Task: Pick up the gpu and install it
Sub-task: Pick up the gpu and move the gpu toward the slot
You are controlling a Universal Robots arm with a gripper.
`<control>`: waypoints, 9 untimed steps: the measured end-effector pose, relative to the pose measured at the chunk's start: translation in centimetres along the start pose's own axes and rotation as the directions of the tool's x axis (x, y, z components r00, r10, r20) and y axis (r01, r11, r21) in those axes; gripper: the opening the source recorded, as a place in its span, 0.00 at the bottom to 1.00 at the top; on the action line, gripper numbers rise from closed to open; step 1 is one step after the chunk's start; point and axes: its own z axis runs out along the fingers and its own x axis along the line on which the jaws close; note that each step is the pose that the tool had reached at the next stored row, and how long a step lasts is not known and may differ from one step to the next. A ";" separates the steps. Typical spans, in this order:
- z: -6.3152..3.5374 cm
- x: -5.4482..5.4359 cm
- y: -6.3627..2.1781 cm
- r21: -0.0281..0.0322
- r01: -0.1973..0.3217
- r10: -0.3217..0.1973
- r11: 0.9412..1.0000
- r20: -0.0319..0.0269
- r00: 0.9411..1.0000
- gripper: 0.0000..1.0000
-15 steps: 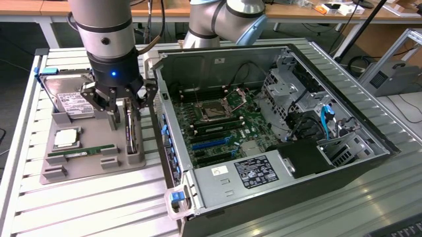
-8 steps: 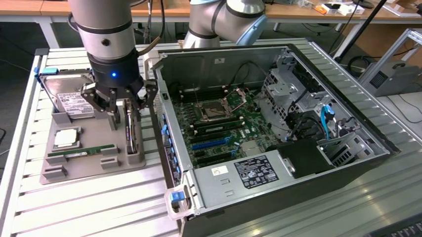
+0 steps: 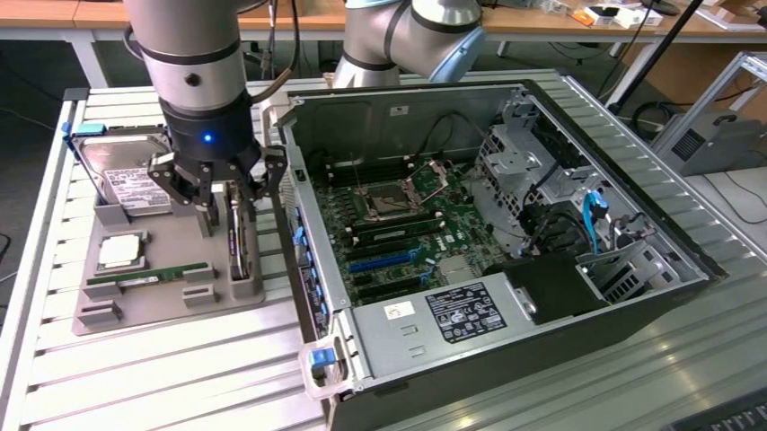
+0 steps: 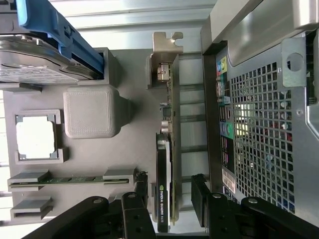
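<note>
The gpu [image 3: 243, 244] stands on its long edge in a slot of the grey holder tray [image 3: 156, 310], just beside the open computer case [image 3: 480, 224]. In the wrist view the gpu [image 4: 167, 149] shows its green board, black cooler and silver end bracket. My gripper [image 3: 232, 199] hangs directly over the card's near end. It is open, with one finger [image 4: 141, 191] on each side of the card and a gap between each pad and the card. The gripper [image 4: 170, 194] holds nothing.
On the same tray lie a silver hard drive [image 3: 126, 175], a processor chip [image 3: 120, 251] and a slim memory stick [image 3: 150, 277]. The case's motherboard [image 3: 396, 233] lies exposed with blue expansion slots [image 3: 383, 260]. The case's rear wall [image 4: 259, 124] stands close beside the card.
</note>
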 end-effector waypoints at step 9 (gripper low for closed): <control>0.25 0.0 0.00 0.000 0.000 0.000 1.000 0.000 1.000 0.48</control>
